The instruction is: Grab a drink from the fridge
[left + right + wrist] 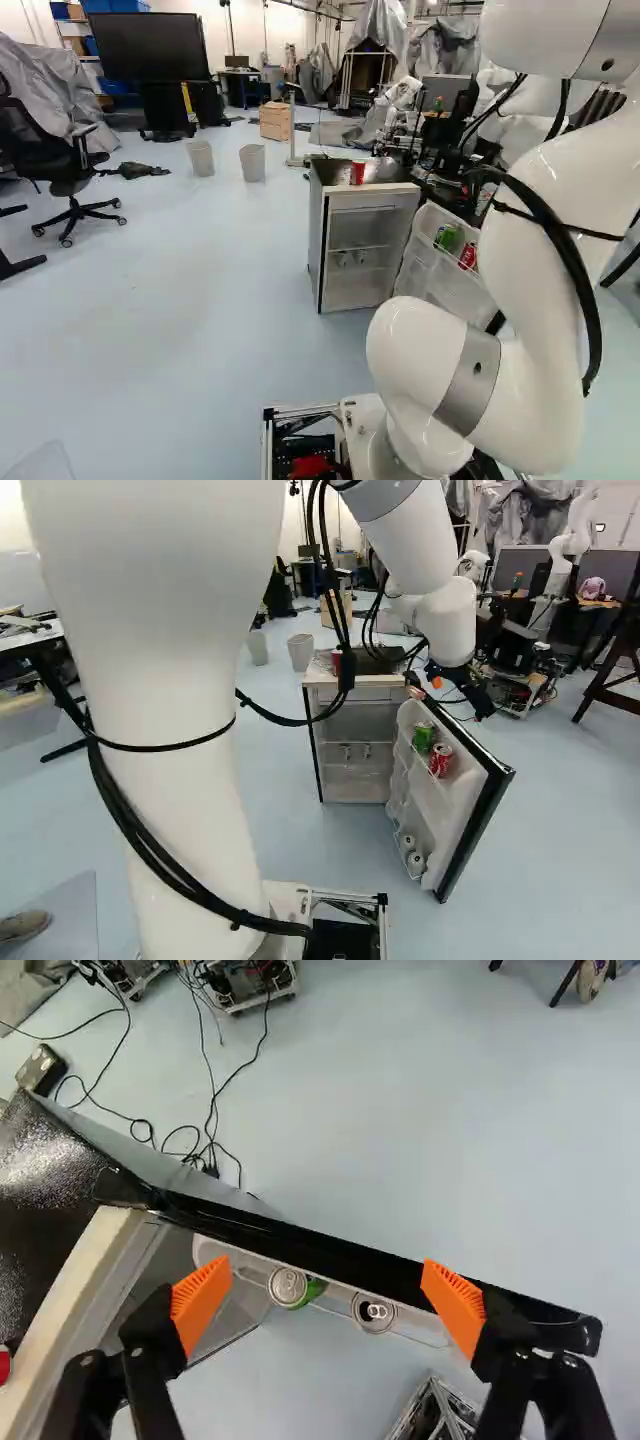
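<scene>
The small fridge (372, 240) stands with its door (470, 815) swung wide. In the door's upper rack are a green can (423, 737) and a red can (441, 759), side by side. My gripper (455, 685) is above the door near its hinge side. In the wrist view the gripper (327, 1300) stands open, its orange pads wide apart. The tops of the green can (290, 1286) and the second can (374, 1312) show below, between the fingers and untouched. More cans sit low in the door (412, 854).
On the fridge top is a red cup (357, 173). Two bins (252, 162) and an office chair (68, 160) stand farther off. Another robot (572, 530) is at the back right. Cables (210, 1110) lie on the floor beyond the door.
</scene>
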`<state>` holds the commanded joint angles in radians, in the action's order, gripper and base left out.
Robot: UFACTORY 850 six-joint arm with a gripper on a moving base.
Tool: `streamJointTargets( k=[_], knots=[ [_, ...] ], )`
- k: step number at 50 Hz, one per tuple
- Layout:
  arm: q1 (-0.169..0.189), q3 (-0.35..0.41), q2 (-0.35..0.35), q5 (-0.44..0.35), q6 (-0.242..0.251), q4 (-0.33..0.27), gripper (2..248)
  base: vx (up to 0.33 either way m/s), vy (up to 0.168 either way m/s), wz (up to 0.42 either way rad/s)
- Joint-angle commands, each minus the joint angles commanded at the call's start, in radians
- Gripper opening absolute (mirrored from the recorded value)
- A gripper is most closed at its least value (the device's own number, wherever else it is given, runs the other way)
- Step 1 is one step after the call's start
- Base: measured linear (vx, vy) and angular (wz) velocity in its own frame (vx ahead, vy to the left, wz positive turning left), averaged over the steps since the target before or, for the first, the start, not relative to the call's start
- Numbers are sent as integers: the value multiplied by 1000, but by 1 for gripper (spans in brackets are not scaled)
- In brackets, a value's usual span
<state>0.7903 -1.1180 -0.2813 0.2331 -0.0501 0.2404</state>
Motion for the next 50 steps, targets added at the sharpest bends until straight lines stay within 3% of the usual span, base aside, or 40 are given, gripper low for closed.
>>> streamJointTargets(
  k=[20,50],
  knots=[
    [26,-104,-86,32,0,0,247,0,0,0],
    [66,-258,-205,185,0,0,247,0,0,0]
  ],
)
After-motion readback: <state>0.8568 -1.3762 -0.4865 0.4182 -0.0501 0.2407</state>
